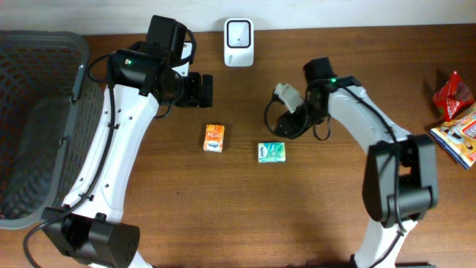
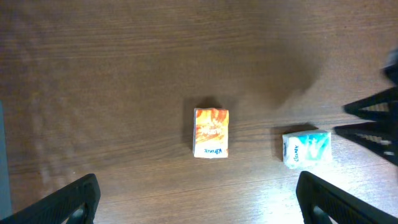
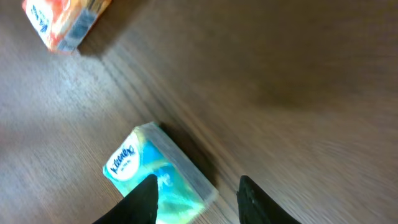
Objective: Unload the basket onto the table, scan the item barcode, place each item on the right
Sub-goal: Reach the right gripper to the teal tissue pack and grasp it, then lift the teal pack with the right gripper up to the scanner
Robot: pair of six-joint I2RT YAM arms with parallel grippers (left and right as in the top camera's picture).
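Note:
A teal Kleenex pack (image 1: 271, 152) (image 2: 306, 148) (image 3: 158, 180) lies flat on the wooden table. An orange tissue pack (image 1: 214, 138) (image 2: 211, 132) (image 3: 65, 22) lies to its left. No barcode shows on either item. My right gripper (image 1: 286, 125) (image 3: 198, 186) hovers just above and behind the teal pack, its fingers apart and nothing between them but the pack's near corner below. Above the bare wood behind the orange pack, my left gripper (image 1: 201, 89) (image 2: 198, 186) stands wide open and holds nothing.
A white scanner (image 1: 238, 32) stands at the table's back edge. A dark mesh basket (image 1: 37, 119) fills the left side. Red and yellow snack packets (image 1: 457, 119) lie at the far right.

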